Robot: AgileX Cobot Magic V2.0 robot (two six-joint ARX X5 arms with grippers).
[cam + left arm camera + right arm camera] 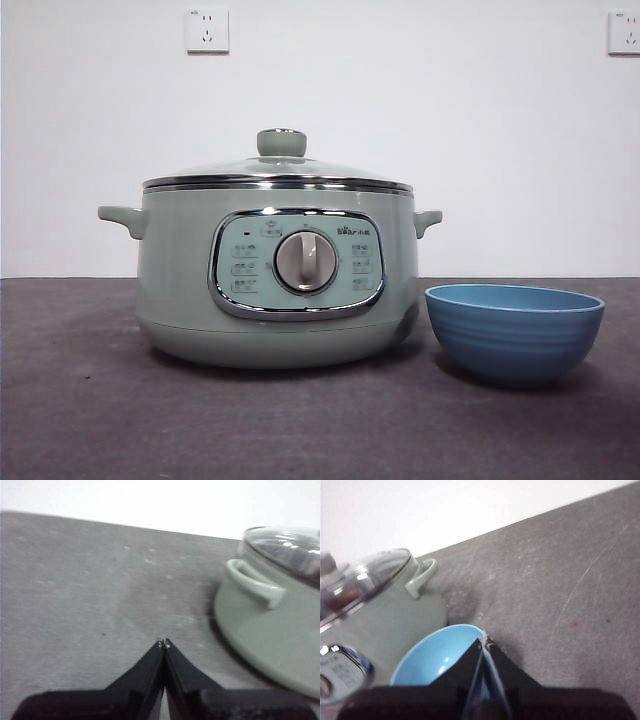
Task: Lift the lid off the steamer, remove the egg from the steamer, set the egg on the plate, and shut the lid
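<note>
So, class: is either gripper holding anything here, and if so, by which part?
Nothing is held. The left gripper is shut and empty above bare table beside the steamer; the right gripper is shut and empty in front of the plate.

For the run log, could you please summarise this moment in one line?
lid: on steamer | blue bowl: empty | left gripper: shut | right gripper: shut, in front of bowl

I see the steamer (275, 275) at centre frame on the dark surface (80, 400), its lid (277, 170) seated on top, and the blue plate (514, 332) just beside it at lower right, empty.
</note>
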